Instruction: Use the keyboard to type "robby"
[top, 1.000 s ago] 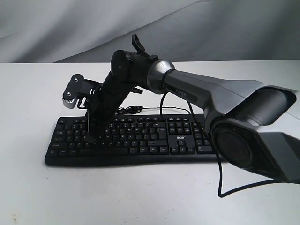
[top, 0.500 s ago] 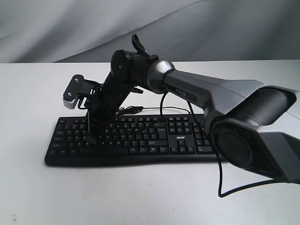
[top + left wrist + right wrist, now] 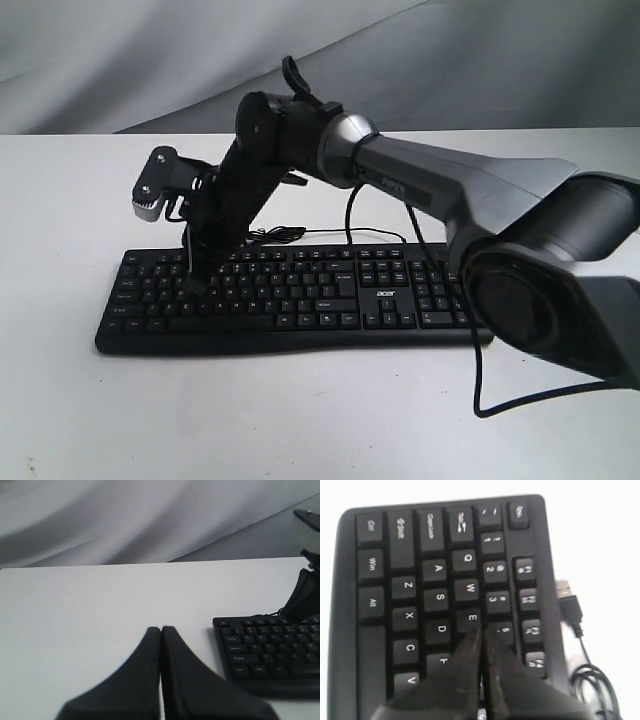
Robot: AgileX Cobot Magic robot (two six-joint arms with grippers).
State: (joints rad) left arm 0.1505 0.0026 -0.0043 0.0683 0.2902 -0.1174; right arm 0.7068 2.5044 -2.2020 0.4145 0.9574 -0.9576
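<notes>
Centrally: keyboard (image 3: 300, 300) on white table (image 3: 300, 420); grey backdrop (image 3: 150, 60), prob. cloth.

Keyboard (image 3: 395, 555) key beneath right gripper (image 3: 481, 633), perhaps R

Setting: a laboratory-type robot test bench. A plain white tabletop (image 3: 300, 420) forms the work surface. A draped grey cloth backdrop (image 3: 150, 60) closes the scene at 12 o'clock.

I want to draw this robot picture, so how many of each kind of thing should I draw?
Keyboards: 1, the keyboard
Grippers: 2, the left gripper and the right gripper, both closed
USB plugs: 1, the USB plug beside the keyboard
Tables: 1, the white table
Total: 5
</notes>
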